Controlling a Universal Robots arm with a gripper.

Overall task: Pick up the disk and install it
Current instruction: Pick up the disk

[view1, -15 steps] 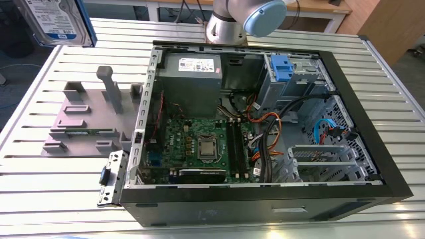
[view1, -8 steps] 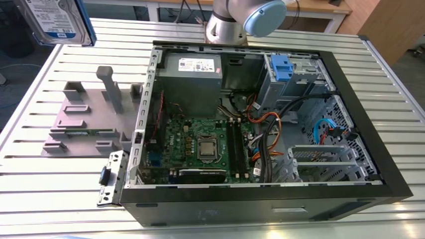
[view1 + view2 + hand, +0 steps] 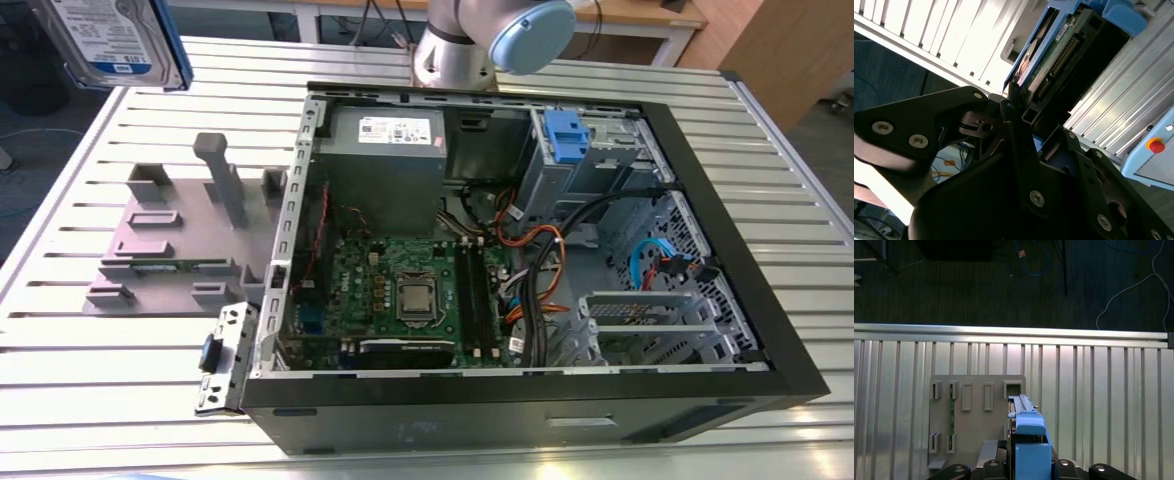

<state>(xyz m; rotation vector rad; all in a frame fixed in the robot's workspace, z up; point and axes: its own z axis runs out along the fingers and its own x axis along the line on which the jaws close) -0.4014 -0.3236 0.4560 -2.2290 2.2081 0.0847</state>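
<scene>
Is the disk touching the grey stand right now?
Apart. In the exterior view the disk hangs clear, with bare table slats showing between it and the grey stand.

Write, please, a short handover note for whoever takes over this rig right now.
Gripper: shut on the disk, clamped on its blue-framed edge.
Disk: held in the air, off the table. In the first wrist view it hangs above the grey stand. In the exterior view it sits at the upper left, well apart from the open computer case.
Done: the disk is picked up.
Left: installing it. The disk is not yet in the case.
</scene>
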